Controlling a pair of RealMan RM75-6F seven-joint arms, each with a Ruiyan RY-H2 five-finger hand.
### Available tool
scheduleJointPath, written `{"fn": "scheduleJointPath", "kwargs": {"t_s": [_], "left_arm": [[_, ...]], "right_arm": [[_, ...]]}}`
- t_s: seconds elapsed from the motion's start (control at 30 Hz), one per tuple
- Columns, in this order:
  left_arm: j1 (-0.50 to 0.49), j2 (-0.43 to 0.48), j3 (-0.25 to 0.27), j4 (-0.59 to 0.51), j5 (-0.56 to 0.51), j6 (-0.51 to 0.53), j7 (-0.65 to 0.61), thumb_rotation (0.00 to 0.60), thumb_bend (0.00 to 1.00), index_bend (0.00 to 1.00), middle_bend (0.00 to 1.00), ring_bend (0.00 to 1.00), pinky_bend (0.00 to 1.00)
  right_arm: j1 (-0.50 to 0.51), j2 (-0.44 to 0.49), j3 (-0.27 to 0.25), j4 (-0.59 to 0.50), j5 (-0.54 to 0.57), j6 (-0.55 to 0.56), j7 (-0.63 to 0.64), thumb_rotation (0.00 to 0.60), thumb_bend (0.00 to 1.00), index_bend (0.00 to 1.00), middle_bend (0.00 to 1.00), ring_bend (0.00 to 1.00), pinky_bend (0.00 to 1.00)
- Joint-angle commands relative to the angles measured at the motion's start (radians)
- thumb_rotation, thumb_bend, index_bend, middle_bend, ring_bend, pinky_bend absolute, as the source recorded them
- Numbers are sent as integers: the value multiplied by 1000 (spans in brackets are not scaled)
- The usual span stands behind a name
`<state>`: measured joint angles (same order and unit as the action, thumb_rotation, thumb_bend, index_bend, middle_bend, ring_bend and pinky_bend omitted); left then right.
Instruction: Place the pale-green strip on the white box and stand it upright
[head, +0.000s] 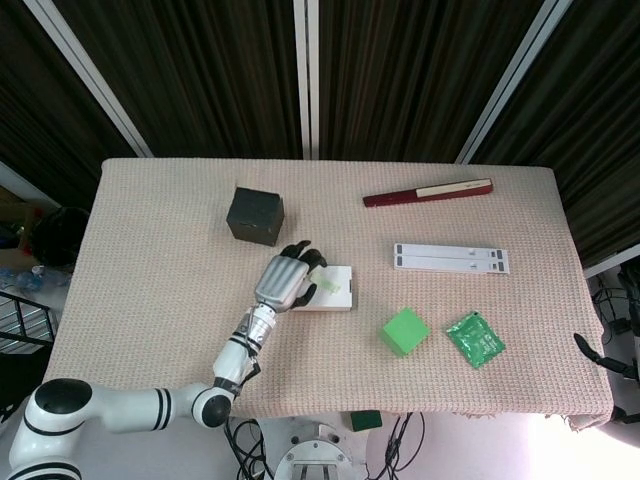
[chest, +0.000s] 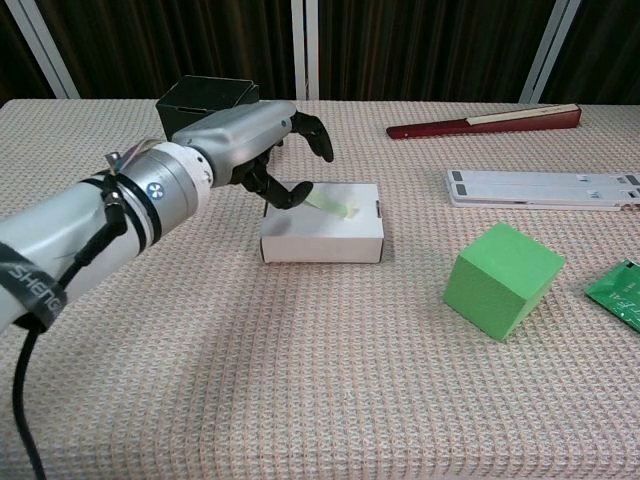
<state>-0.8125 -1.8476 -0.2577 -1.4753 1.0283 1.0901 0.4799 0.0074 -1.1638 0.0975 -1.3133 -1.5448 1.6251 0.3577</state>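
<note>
Chest view shows the left hand (chest: 262, 150), fingers spread and holding nothing, beside the pale-green strip (chest: 330, 203) lying tilted atop the white box (chest: 322, 236), apparently not yet upright.

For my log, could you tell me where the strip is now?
In the chest view the strip lies on the white box, beside the left hand's fingertips.

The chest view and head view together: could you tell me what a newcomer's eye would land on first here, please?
Most striking is the left hand reaching in from the left, over the white box near the table's middle, with a pale-green strip lying on the box top at its fingertips. Next, the bright green cube to the right of the box, and the black box behind the hand.
</note>
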Motion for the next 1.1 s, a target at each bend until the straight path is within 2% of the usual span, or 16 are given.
{"fn": "scheduleJointPath", "kwargs": {"t_s": [0.03,0.2,0.3,0.37,0.47,0.5,0.53,0.6,0.67,0.73,0.83,0.9,1.0,1.1], "left_arm": [[112,146,84,-179,52,112,14,600,405,306,219,102,191],[275,280,214,-240,182,270,-107,600,260,315,217,101,191],[346,332,268,-231,237,329,-184,600,246,321,217,101,191],[406,369,302,-221,265,378,-250,600,244,324,215,99,191],[471,411,333,-198,306,433,-337,600,244,327,211,94,191],[487,420,337,-189,315,447,-361,600,244,328,210,93,191],[507,429,341,-172,326,462,-394,600,244,327,210,93,191],[528,439,340,-139,333,468,-450,600,245,312,199,93,195],[545,455,336,-111,328,459,-505,600,246,296,187,93,200],[561,466,328,-87,329,457,-547,600,247,290,184,93,203],[580,471,316,-58,330,455,-590,600,248,290,184,93,204],[588,473,310,-45,329,446,-610,600,247,290,183,93,204],[597,476,300,-30,329,431,-636,600,248,290,183,93,204],[605,479,290,-19,328,417,-652,600,248,291,183,93,204]], "right_arm": [[10,5,-7,-8,-22,0,-8,443,183,0,0,0,0],[60,39,-27,-68,-108,-26,-37,442,183,0,0,0,0],[102,66,-33,-132,-163,-54,-91,442,245,0,0,0,0],[152,86,-35,-200,-219,-96,-140,443,380,0,0,0,0],[226,111,-35,-303,-265,-192,-217,443,717,5,0,0,0],[248,114,-33,-334,-269,-226,-245,478,862,13,0,0,0],[275,115,-27,-374,-264,-276,-291,517,936,19,0,0,0],[315,117,-12,-432,-238,-357,-390,600,1000,31,0,0,0],[363,122,7,-501,-206,-455,-517,600,1000,38,16,7,0],[410,126,21,-567,-160,-556,-632,600,1000,41,100,72,0],[478,119,46,-645,-66,-688,-764,600,1000,34,303,255,30],[517,108,60,-672,-3,-752,-839,600,1000,14,495,399,162],[582,89,72,-706,133,-847,-972,600,1000,0,700,590,371],[647,61,72,-724,279,-889,-1113,600,1000,0,808,696,486]]}}
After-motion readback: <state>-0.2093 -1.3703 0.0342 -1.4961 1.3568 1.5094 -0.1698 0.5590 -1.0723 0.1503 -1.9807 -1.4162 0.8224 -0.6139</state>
